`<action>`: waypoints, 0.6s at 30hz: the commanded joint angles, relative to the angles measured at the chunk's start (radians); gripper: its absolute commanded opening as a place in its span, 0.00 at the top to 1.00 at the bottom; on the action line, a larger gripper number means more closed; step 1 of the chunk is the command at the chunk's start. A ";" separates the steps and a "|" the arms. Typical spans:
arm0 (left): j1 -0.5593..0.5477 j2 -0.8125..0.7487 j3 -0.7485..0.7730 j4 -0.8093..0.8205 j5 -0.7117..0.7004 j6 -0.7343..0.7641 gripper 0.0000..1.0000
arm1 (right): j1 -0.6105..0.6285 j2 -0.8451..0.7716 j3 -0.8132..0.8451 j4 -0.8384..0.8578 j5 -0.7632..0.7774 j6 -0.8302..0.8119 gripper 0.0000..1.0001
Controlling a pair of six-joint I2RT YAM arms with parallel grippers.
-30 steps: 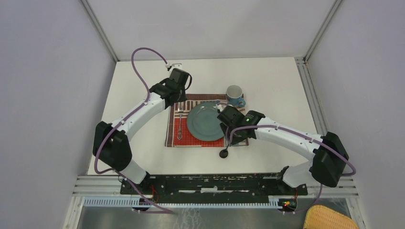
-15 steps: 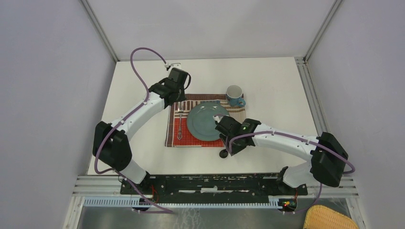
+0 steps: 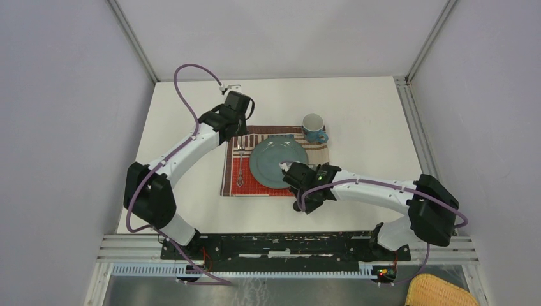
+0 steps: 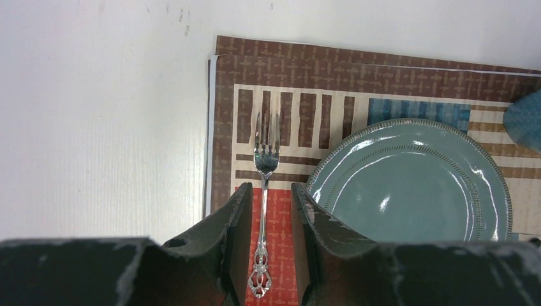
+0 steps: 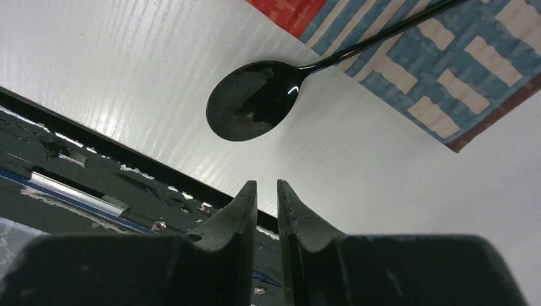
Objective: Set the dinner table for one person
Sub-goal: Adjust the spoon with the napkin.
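Note:
On the dinner table (image 3: 370, 115) lies a striped patchwork placemat (image 3: 255, 188) with a teal plate (image 3: 274, 162) on it. A silver fork (image 4: 263, 210) lies on the mat left of the plate. A blue mug (image 3: 312, 126) stands at the mat's far right corner. My left gripper (image 4: 271, 189) hovers open above the fork's handle, holding nothing. A black spoon (image 5: 252, 109) rests with its bowl on the bare table and its handle on the mat's near right corner. My right gripper (image 5: 266, 185) hangs over it, jaws a narrow gap apart and empty.
A black metal rail (image 3: 287, 245) runs along the near table edge, right below the spoon. Another rail (image 3: 418, 127) borders the right side. Grey walls close in left, right and back. A yellow woven basket (image 3: 440, 293) sits off the table at the bottom right.
My right gripper has moved from the plate's right edge towards the near edge, over the spoon's bowl, and its jaws have narrowed. The left arm has not moved.

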 commanded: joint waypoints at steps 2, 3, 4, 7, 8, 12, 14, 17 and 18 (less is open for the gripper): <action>0.006 -0.042 0.001 0.028 0.016 0.035 0.65 | 0.021 0.011 -0.032 0.063 -0.008 0.023 0.78; 0.006 -0.044 0.001 0.028 0.018 0.035 0.65 | 0.023 0.016 -0.038 0.073 -0.009 0.023 0.78; 0.007 -0.044 0.002 0.028 0.018 0.036 0.65 | 0.024 0.022 -0.039 0.079 -0.008 0.025 0.78; 0.007 -0.045 0.002 0.023 0.011 0.037 0.65 | 0.026 0.043 -0.040 0.096 -0.011 0.028 0.77; 0.007 -0.047 0.002 0.022 0.013 0.037 0.65 | 0.029 0.048 -0.038 0.100 -0.009 0.027 0.77; 0.007 -0.057 -0.003 0.022 0.016 0.041 0.65 | 0.030 0.033 -0.009 0.078 0.085 0.047 0.82; 0.006 -0.064 -0.008 0.021 0.012 0.041 0.66 | 0.029 0.021 0.005 0.083 0.131 0.060 0.93; 0.007 -0.074 -0.010 0.021 0.006 0.043 0.66 | 0.027 0.019 0.047 0.062 0.224 0.094 1.00; 0.007 -0.075 -0.011 0.022 0.005 0.044 0.66 | 0.028 0.016 0.061 0.055 0.249 0.103 1.00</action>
